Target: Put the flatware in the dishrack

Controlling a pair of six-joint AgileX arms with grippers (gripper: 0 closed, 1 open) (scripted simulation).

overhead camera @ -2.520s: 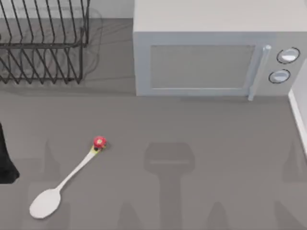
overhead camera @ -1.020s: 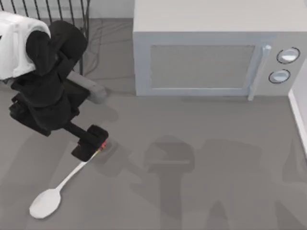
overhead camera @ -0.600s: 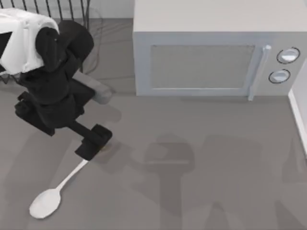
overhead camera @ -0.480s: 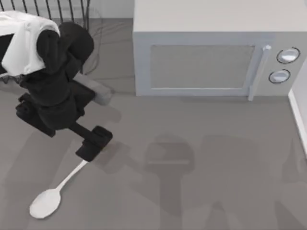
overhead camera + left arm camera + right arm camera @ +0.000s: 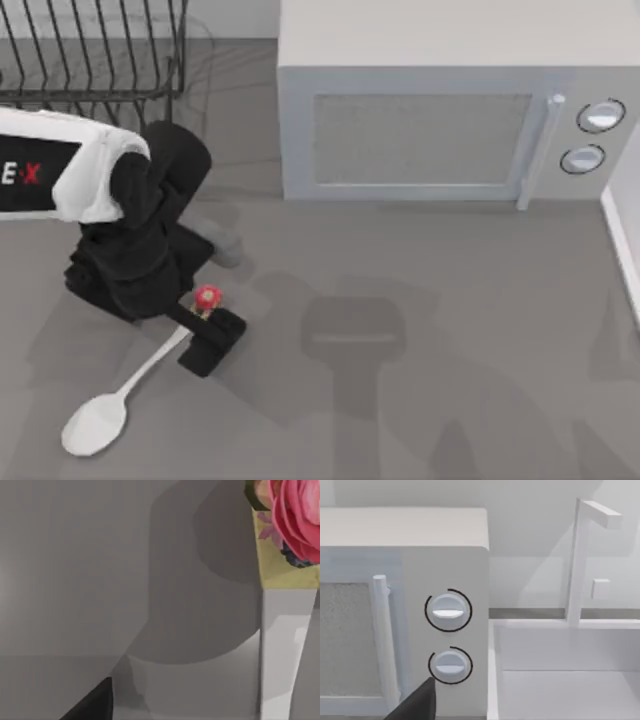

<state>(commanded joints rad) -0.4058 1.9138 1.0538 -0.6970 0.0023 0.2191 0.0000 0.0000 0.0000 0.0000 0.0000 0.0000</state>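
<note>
The flatware is a white spoon (image 5: pixel 110 405) lying flat at the front left of the table, its red-and-yellow knob (image 5: pixel 207 296) pointing toward the back right. My left gripper (image 5: pixel 200 320) is low over the handle's knob end and open, with one black finger (image 5: pixel 213 342) on the handle's right side and the other under the wrist. The left wrist view shows the knob (image 5: pixel 295 520) and the white handle (image 5: pixel 280 650) very close, plus a dark fingertip (image 5: pixel 92 707). The dishrack (image 5: pixel 90 60), a black wire rack, stands at the back left. In the right wrist view, the parked right arm's dark fingertip (image 5: pixel 417 702) sits off-centre.
A grey microwave (image 5: pixel 440 110) fills the back middle and right, with its handle (image 5: pixel 540 150) and two dials (image 5: pixel 447 610). A white sink basin (image 5: pixel 560 680) with a faucet lies beyond the table's right edge. My left arm's white link (image 5: pixel 60 175) crosses in front of the rack.
My left arm has swung forward and to the right, lowering its gripper onto the spoon's handle end. The knob, covered half a second ago, shows again. The spoon has not moved.
</note>
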